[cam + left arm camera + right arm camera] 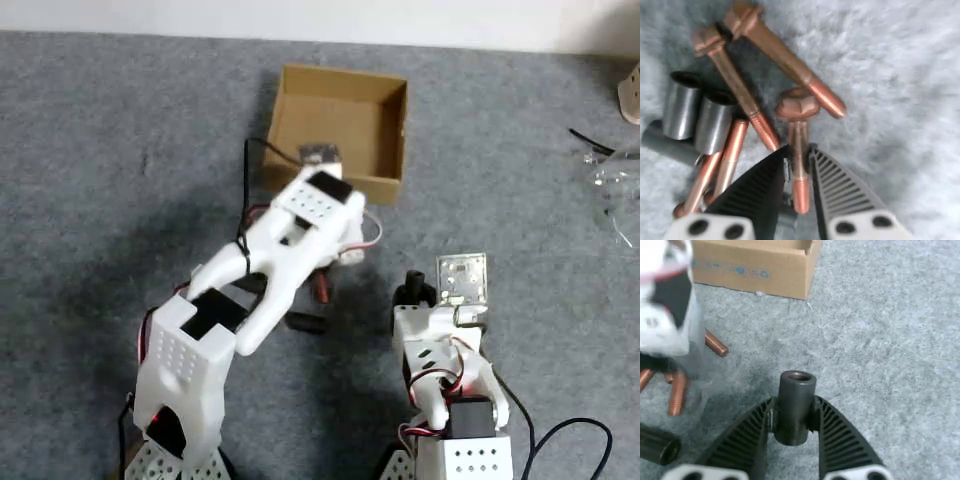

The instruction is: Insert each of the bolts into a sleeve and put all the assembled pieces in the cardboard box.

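Grip of the left pincer [798, 150] shut tight on the shank of a copper hex-head bolt [796, 107]; black ribbed fingers [765, 190] pressed to either side, threaded tip pointing back toward the wrist, head outward; whether lifted or touching the grey surface [900, 75], impossible to tell. Place in the scene: under the left arm's wrist, just on the near side of the cardboard box [340, 130] and left of the right arm. Loose beside that bolt, two longer bolts: one [785, 57] slanting past its head, the other [735, 87] alongside, their hex heads close together. Further along, two silvery sleeves [715, 122] side by side and touching, with a pair of copper shanks [727, 160] running out from beneath them; inserted or merely lying under, cannot tell.

Right pincer [794, 405] clamped on an upright black sleeve [796, 387], open bore upward; right of the bolt pile, well apart from the box on its near side; a second black sleeve [657, 445] on its side on the surface to the left, close to more loose bolts [677, 392]. Cardboard box at far centre, top open.
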`<state>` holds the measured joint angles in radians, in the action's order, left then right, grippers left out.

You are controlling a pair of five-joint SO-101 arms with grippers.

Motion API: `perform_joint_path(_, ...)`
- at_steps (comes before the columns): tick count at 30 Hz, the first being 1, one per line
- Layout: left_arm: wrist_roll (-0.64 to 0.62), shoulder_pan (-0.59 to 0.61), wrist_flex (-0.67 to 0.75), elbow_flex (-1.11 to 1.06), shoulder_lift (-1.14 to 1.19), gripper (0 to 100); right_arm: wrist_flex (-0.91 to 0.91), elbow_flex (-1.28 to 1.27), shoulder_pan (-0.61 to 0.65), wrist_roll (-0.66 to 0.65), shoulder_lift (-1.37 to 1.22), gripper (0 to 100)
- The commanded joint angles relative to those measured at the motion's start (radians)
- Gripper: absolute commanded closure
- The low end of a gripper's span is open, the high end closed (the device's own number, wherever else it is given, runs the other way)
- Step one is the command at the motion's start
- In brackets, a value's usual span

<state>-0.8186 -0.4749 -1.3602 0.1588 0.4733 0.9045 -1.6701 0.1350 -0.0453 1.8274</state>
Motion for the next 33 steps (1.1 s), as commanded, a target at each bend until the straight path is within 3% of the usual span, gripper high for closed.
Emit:
perform_joint_path(1, 0.031, -0.004, -0.192, 0.3, -0.022, 100, -0.036, -0.027, -0.008, -0.012, 0.01, 99.5)
perform_joint_path(7, 0.118, -0.012, -0.394, 0.627, -0.022, 100, -0.038, -0.027, -0.01, -0.012, 0.01, 99.5)
perform_joint_path(15, 0.232, 0.045, -0.396, 0.682, -0.177, 100, -0.038, -0.027, -0.012, -0.012, 0.01, 99.5)
perform_joint_path(24, 0.242, 0.05, -0.396, 0.506, -0.518, 100, -0.038, -0.027, -0.012, -0.012, 0.01, 99.5)
perform_joint_path(33, 0.322, 0.05, -0.393, 0.134, -0.88, 100, -0.038, -0.027, -0.012, -0.012, 0.01, 99.5)
